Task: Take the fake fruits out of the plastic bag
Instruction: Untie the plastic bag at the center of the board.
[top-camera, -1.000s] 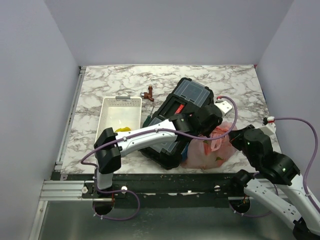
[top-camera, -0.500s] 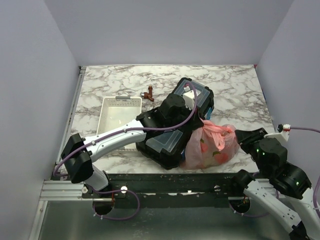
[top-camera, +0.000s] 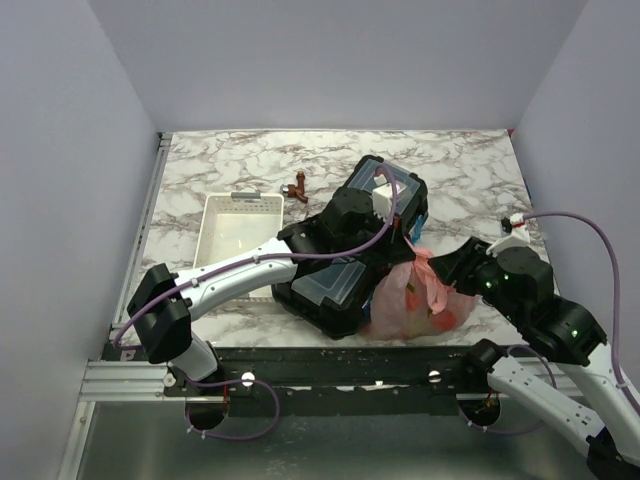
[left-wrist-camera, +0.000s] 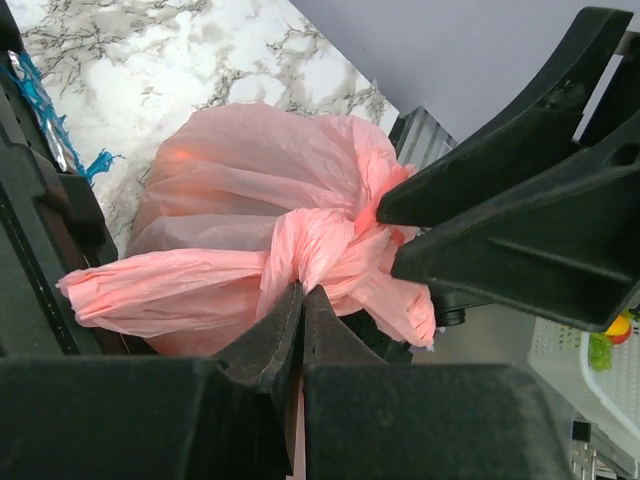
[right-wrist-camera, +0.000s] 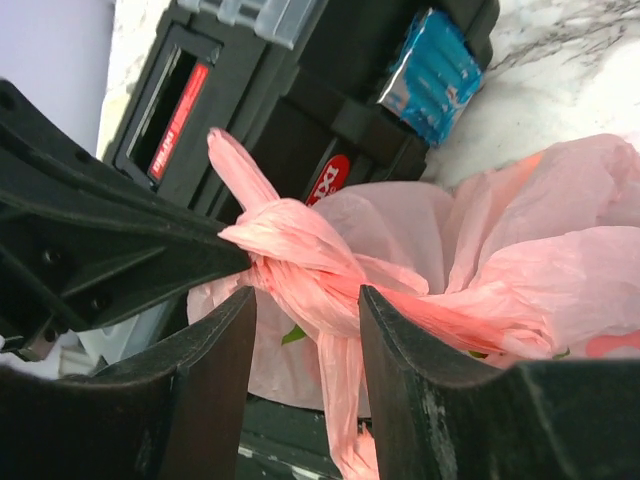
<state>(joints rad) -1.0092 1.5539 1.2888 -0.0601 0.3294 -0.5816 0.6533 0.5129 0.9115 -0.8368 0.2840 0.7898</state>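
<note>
The left hand is pinched shut on the knot of the bag; the right hand stands open astride it. The bag sits at 5 o'clock on the marble desk, against a black toolbox. A tray lies at 9, and plain walls stand around.

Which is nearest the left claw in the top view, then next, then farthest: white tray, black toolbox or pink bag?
1. Pink bag, its knot pinched in the left claw.
2. Black toolbox, right beside the claw, on its left.
3. White tray, far left.
</note>
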